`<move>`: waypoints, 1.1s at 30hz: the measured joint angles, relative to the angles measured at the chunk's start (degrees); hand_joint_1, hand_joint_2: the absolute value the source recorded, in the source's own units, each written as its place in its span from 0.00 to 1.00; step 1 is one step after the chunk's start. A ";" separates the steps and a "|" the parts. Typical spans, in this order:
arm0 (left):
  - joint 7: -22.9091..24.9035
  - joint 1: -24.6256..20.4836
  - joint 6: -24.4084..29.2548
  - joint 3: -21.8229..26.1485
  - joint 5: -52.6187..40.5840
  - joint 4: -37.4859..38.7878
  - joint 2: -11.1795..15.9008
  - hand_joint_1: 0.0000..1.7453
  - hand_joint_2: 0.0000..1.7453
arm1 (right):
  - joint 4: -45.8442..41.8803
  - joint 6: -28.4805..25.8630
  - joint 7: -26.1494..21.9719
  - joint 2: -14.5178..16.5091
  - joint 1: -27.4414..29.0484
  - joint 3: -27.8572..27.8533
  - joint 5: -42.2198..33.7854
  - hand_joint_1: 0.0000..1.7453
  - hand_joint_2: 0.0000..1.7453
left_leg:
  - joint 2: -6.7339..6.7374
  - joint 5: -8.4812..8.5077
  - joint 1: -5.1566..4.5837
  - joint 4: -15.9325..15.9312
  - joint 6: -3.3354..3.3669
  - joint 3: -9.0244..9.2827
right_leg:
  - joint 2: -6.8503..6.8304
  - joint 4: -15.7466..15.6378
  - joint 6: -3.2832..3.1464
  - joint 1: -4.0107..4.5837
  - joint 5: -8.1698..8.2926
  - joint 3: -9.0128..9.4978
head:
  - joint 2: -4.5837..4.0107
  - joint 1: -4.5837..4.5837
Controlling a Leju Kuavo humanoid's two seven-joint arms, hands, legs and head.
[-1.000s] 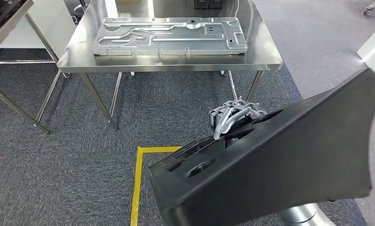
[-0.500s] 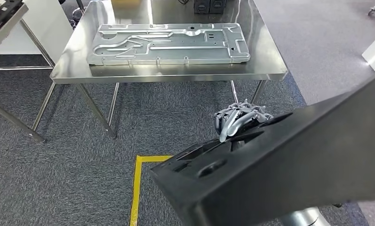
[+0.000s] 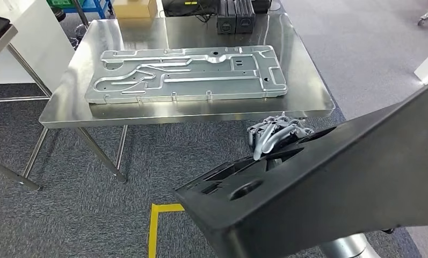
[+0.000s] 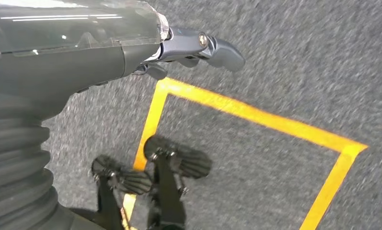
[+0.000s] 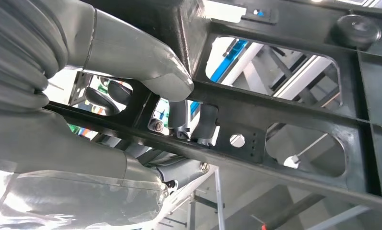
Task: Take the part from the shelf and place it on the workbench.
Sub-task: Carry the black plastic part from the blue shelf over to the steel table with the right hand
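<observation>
Since the black panel [image 3: 329,183] looks big, stiff and awkward, it's gripped through a cutout by the right hand [image 3: 273,137]; left hand [image 4: 198,45] holds nothing, fingers loosely spread.

right hand [image 5: 145,81] around a bar of the black part [image 5: 294,120]

Counter [image 3: 308,91]: brushed stainless steel, glossy. Stamped plate [image 3: 185,72] on it: dull silver metal, ribbed. Held part [image 3: 335,188]: matt black plastic. Floor [image 3: 66,215]: rough grey carpet, yellow tape [image 3: 153,231].
</observation>
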 joint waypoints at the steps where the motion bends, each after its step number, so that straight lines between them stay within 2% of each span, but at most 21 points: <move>1: -0.02 -0.08 0.00 -0.01 0.00 0.00 0.01 0.00 1.00 | 0.02 -0.01 0.00 -0.01 -0.02 -0.07 -0.03 1.00 1.00 | -0.08 -0.12 0.05 -0.82 0.26 1.27 | -0.09 2.29 0.34 -0.06 1.64 -0.63 | 0.00 0.01; 3: -0.03 -0.27 -0.01 -0.01 -0.01 0.00 0.02 0.00 1.00 | 0.03 -0.04 0.00 -0.02 -0.20 -0.17 -0.23 1.00 1.00 | -0.12 -0.86 0.22 -2.22 0.83 3.82 | -0.34 9.91 0.98 -0.18 4.75 -4.99 | 0.00 0.03; 4: -0.04 -0.33 -0.02 -0.01 -0.02 0.00 0.02 0.00 1.00 | 0.05 -0.08 0.00 -0.04 -0.25 -0.21 -0.36 1.00 1.00 | -0.08 -1.46 0.29 -2.61 1.03 4.76 | -0.46 13.22 1.15 -0.30 4.47 -7.83 | 0.00 0.04; 5: -0.04 -0.38 -0.02 0.00 -0.03 0.00 0.02 0.00 1.00 | 0.09 -0.10 0.00 -0.07 -0.32 -0.24 -0.51 1.00 1.00 | -0.11 -2.14 0.31 -2.74 1.16 5.54 | -0.51 15.33 1.29 -0.37 2.55 -10.59 | 0.00 0.04; 6: -0.04 -0.37 -0.02 0.00 -0.05 0.00 0.02 0.00 1.00 | 0.15 -0.13 0.00 -0.13 -0.32 -0.27 -0.67 1.00 1.00 | -0.20 -2.84 0.33 -2.76 1.19 6.26 | -0.54 16.24 1.42 -0.48 -0.41 -12.92 | 0.00 0.03; 7: -0.04 -0.34 -0.02 0.00 -0.08 0.00 0.02 0.00 1.00 | 0.24 -0.15 0.00 -0.20 -0.31 -0.30 -0.84 1.00 1.00 | -0.30 -3.57 0.35 -2.77 1.16 7.08 | -0.57 16.05 1.55 -0.60 -3.31 -14.62 | 0.00 0.03; 8: -0.04 -0.32 -0.02 0.00 -0.10 0.00 0.02 0.00 1.00 | 0.36 -0.17 0.00 -0.28 -0.33 -0.32 -1.04 1.00 1.00 | -0.43 -4.34 0.38 -2.77 1.09 8.07 | -0.63 14.87 1.73 -0.70 -5.16 -15.73 | 0.00 0.04; 9: -0.04 -0.30 -0.02 -0.01 -0.13 0.00 0.01 0.00 1.00 | 0.49 -0.20 0.00 -0.39 -0.36 -0.34 -1.26 1.00 1.00 | -0.53 -5.13 0.44 -2.78 1.00 9.11 | -0.69 12.71 1.87 -0.78 -5.06 -16.21 | 0.00 0.04; 10: -0.04 -0.31 -0.02 -0.01 -0.14 0.00 0.01 0.00 1.00 | 0.63 -0.24 0.00 -0.51 -0.40 -0.36 -1.48 1.00 1.00 | -0.60 -5.92 0.50 -2.79 0.87 10.13 | -0.76 9.62 1.89 -0.83 -2.76 -16.20 | 0.00 0.04; 12: -0.04 -0.37 -0.01 -0.04 -0.19 0.00 0.00 0.00 1.00 | 0.80 -0.43 0.00 -0.74 -0.51 -0.36 -1.84 1.00 1.00 | -0.78 -7.46 0.51 -2.72 0.42 11.86 | -1.02 3.97 1.52 -0.75 5.11 -15.62 | 0.00 0.05; 13: -0.04 -0.40 0.01 -0.07 -0.19 0.00 0.01 0.00 1.00 | 0.82 -0.58 0.00 -0.80 -0.59 -0.35 -1.93 1.00 1.00 | -0.83 -8.13 0.46 -2.74 0.07 12.41 | -1.08 2.38 1.18 -0.63 8.13 -15.31 | 0.00 0.05; 14: -0.04 -0.44 0.03 -0.10 -0.20 0.00 0.01 0.00 1.00 | 0.79 -0.77 0.00 -0.83 -0.67 -0.35 -1.98 1.00 1.00 | -0.86 -8.41 0.40 -2.43 -0.32 12.81 | -1.06 1.73 0.77 -0.56 9.94 -15.02 | 0.00 0.04; 16: -0.05 -0.45 0.10 -0.17 -0.15 0.00 0.01 0.00 1.00 | 0.68 -1.09 0.00 -0.85 -0.81 -0.34 -1.93 1.00 1.00 | -0.74 -8.45 0.39 -1.42 -1.06 12.90 | -0.87 1.28 -0.18 -0.51 10.45 -14.28 | 0.00 0.03; 18: -0.08 -0.52 0.19 -0.23 -0.03 0.00 -0.01 0.00 1.00 | 0.61 -1.21 0.00 -0.87 -0.84 -0.33 -1.81 1.00 1.00 | -0.47 -9.21 0.58 1.75 -1.65 11.59 | -0.89 0.94 -1.02 -0.49 10.32 -13.51 | 0.00 0.03; 22: -0.10 -0.56 0.39 -0.26 0.26 0.00 -0.11 0.00 1.00 | 0.55 -1.14 0.00 -0.88 -0.25 -0.26 -1.08 1.00 1.00 | -0.10 -15.06 0.88 13.39 -2.35 3.47 | -0.91 0.88 -1.81 -0.10 9.17 -12.85 | 0.00 0.02; 23: -0.11 -0.47 0.43 -0.26 0.32 0.00 -0.12 0.00 1.00 | 0.55 -1.08 -0.01 -0.87 0.00 -0.22 -0.84 1.00 1.00 | -0.05 -15.05 0.89 13.84 -2.28 2.30 | -0.88 0.90 -1.83 -0.01 8.78 -12.49 | 0.00 0.01; 24: -0.12 -0.38 0.46 -0.26 0.37 0.00 -0.13 0.00 1.00 | 0.55 -0.98 -0.01 -0.87 0.18 -0.18 -0.66 1.00 1.00 | 0.00 -13.71 0.88 12.32 -2.12 2.05 | -0.86 0.92 -1.81 0.07 8.33 -11.96 | 0.00 0.02; 26: -0.13 -0.29 0.49 -0.26 0.41 0.00 -0.13 0.00 1.00 | 0.55 -0.63 0.00 -0.80 0.31 -0.11 -0.41 1.00 1.00 | 0.14 -7.79 0.79 5.02 -1.48 3.47 | -0.91 0.92 -1.70 0.20 7.32 -10.68 | 0.00 0.02; 28: -0.13 -0.29 0.49 -0.26 0.42 0.00 -0.14 0.00 1.00 | 0.57 -0.18 0.00 -0.72 0.37 -0.09 -0.20 1.00 1.00 | 0.31 -4.08 0.44 -0.42 -0.89 4.54 | -0.93 0.89 -1.35 0.28 6.57 -10.04 | 0.00 0.02; 30: -0.14 -0.29 0.49 -0.26 0.40 0.00 -0.13 0.00 1.00 | 0.58 0.01 0.00 -0.70 0.47 -0.09 0.00 1.00 1.00 | 0.34 -3.81 0.07 -1.37 -0.49 4.59 | -0.89 0.75 -0.79 0.23 6.20 -10.05 | 0.00 0.02; 33: -0.22 -0.37 0.43 -0.31 0.27 0.00 -0.10 0.00 1.00 | 0.37 0.01 -0.01 -0.68 0.57 -0.15 0.20 1.00 1.00 | 0.25 -3.47 0.49 -2.60 0.32 5.73 | -0.91 2.08 0.05 0.23 5.09 -10.47 | 0.00 0.03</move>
